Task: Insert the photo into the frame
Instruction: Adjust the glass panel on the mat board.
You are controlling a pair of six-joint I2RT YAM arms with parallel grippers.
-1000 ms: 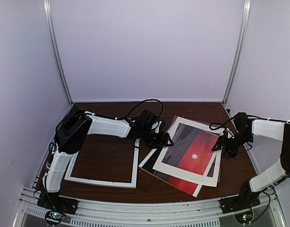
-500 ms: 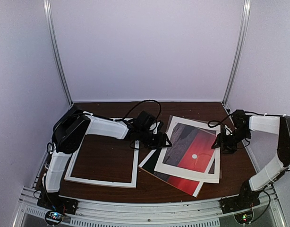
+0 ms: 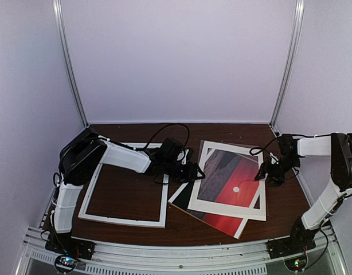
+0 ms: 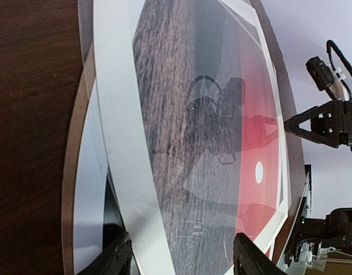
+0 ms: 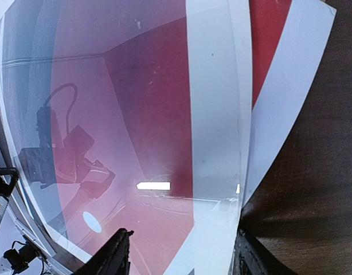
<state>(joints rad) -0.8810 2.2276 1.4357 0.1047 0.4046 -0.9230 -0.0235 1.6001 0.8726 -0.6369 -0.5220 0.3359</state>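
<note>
Locate the photo (image 3: pixel 217 222) right of centre on the table (image 3: pixel 130 189), face up, as the lowest visible layer of a skewed stack. Find it overlaid by the white mat (image 3: pixel 223 208) and, uppermost, by the clear sheet (image 4: pixel 87 189), with its red near corner protruding past the mat. Locate the frame (image 3: pixel 122 220) flat on the left, bare wood showing inside its rails and its right rail just beside the stack's near-left corner.

Read the left gripper (image 3: pixel 191 172) as unclenched, fingers spread at the stack's left edge, clamping nothing. Read the right gripper (image 3: pixel 263 173) likewise at the right edge (contact with the sheet edge not resolvable in either wrist view).

Treat the step in hand as squaring up the covers on the photo.

Guard against these faults:
- Dragging the whole stack instead of one layer, caused by fingers catching mat and sheet together.
- Bowing and springing of the clear sheet, caused by pressing inward from both edges at once; likely to shift the photo.
- Creasing the photo, caused by a fingertip digging under the wrong layer.
- Knocking the frame's right rail with the left arm (image 3: pixel 127 157), caused by working close beside it.
</note>
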